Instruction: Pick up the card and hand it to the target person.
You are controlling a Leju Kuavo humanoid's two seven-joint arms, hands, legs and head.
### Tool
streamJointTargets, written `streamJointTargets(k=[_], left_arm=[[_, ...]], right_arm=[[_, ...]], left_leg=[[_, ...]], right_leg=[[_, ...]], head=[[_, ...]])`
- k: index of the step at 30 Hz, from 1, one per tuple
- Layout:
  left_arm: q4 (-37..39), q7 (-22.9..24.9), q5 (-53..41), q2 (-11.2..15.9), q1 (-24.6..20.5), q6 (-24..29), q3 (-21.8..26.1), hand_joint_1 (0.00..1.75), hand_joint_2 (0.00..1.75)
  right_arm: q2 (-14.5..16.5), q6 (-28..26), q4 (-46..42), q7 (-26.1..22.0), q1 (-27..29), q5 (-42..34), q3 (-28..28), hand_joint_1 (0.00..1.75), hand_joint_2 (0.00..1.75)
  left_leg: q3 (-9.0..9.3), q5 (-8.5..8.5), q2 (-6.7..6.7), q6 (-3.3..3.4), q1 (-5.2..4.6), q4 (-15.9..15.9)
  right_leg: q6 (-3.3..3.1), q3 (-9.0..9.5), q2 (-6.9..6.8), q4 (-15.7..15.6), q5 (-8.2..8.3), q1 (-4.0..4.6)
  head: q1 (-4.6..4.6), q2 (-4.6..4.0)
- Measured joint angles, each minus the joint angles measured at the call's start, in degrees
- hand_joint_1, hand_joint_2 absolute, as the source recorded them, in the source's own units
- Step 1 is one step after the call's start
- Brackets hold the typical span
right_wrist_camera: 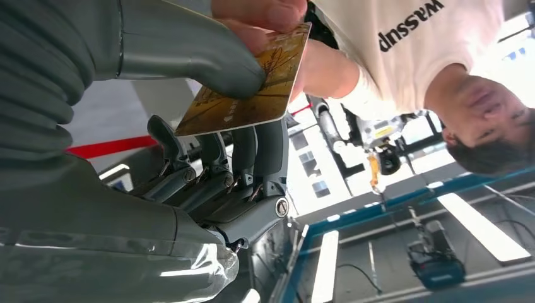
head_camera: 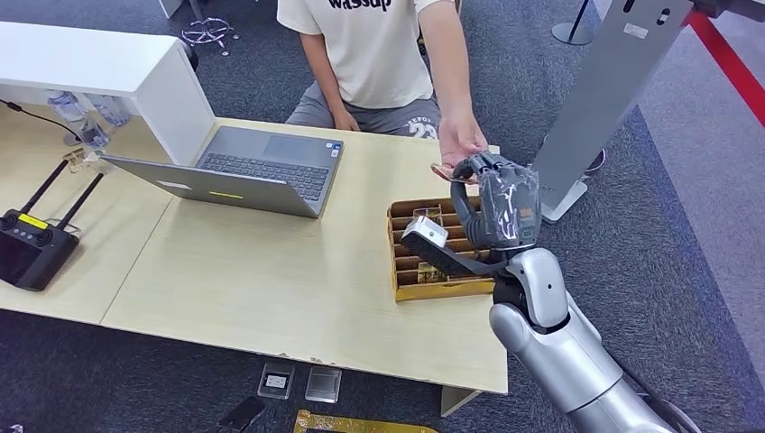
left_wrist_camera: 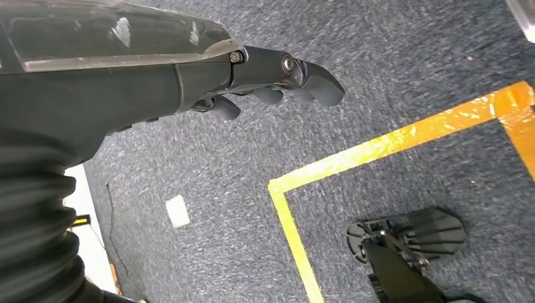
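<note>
The gold patterned card (right_wrist_camera: 252, 88) lies between my right hand's (right_wrist_camera: 208, 170) thumb (right_wrist_camera: 189, 60) and its dark fingers beneath. A person's fingers (right_wrist_camera: 265, 16) pinch the card's far end at the same time. From the head view, my right hand (head_camera: 501, 203) is raised above the table's right end, with the card (head_camera: 444, 171) poking out toward the person's hand (head_camera: 462, 140). That person sits across the table in a white shirt (head_camera: 365, 45). My left hand (left_wrist_camera: 277, 79) hangs over the grey carpet, fingers loosely bent, holding nothing.
A slotted wooden card box (head_camera: 433, 262) sits under my right hand near the table's right edge. An open laptop (head_camera: 244, 167) is mid-table, a black remote controller (head_camera: 32, 248) at the left. A grey stand (head_camera: 604, 90) rises to the right. Small items lie on the floor (head_camera: 298, 383).
</note>
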Motion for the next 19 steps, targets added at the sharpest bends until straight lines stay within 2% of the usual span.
streamJointTargets(k=[2,6,8,10,12,15,19], left_arm=[[-0.04,-0.18,-0.09,0.07,0.15,-0.02,-0.12,0.0,1.75],[-0.13,-0.59,-0.42,0.15,0.23,-0.03,-0.48,0.0,1.75],[-0.12,-1.03,-0.03,0.16,0.32,0.43,-0.05,0.0,1.75],[-0.1,-1.33,0.47,0.18,0.58,0.81,0.53,0.0,0.87],[-0.12,-1.72,1.05,0.27,1.13,1.14,1.15,0.0,0.0],[-0.08,-2.45,2.0,0.59,2.41,1.93,2.03,0.0,0.0],[-0.02,-2.71,2.63,0.93,3.45,2.73,2.54,0.0,0.0]], right_arm=[[0.39,-0.99,1.53,-0.36,-0.32,-0.1,0.1,1.45,1.75],[0.74,-2.15,1.93,-0.66,-0.35,-1.0,-0.41,0.0,1.75],[0.61,-2.16,0.37,-0.83,0.29,-1.9,-1.56,0.0,1.75],[0.6,-2.02,-1.87,-2.63,1.43,-6.36,-3.44,0.0,1.75],[0.37,-0.69,-5.22,-5.9,3.03,-15.01,-5.6,0.0,1.75],[-1.53,5.14,-13.56,-10.1,6.93,-30.92,-8.23,0.0,1.75],[-4.37,10.03,-22.17,-10.96,11.85,-42.86,-9.91,0.0,1.75]], left_leg=[[0.04,0.0,0.03,0.0,0.0,-0.03],[-0.06,-0.03,-0.02,0.0,0.0,0.06],[-0.1,-0.03,-0.05,0.0,-0.01,0.08],[-0.1,-0.02,-0.05,0.01,-0.01,0.07],[-0.11,-0.02,-0.06,0.01,-0.01,0.08],[-0.12,-0.04,-0.09,0.01,0.0,0.09],[-0.08,-0.06,-0.19,0.02,0.02,0.06]], right_leg=[[-0.01,0.03,0.02,-0.02,0.01,0.0],[0.01,-0.05,-0.02,0.05,-0.03,-0.01],[0.02,-0.09,-0.05,0.08,-0.05,-0.01],[0.01,-0.09,-0.07,0.07,-0.04,-0.01],[0.01,-0.09,-0.08,0.08,-0.05,-0.01],[0.01,-0.09,-0.11,0.07,-0.07,0.0],[0.01,-0.01,-0.21,0.02,-0.11,0.02]], head=[[0.0,0.0],[0.0,0.0],[0.0,0.0],[0.0,0.0],[0.0,0.0],[0.0,0.0],[0.0,0.0]])
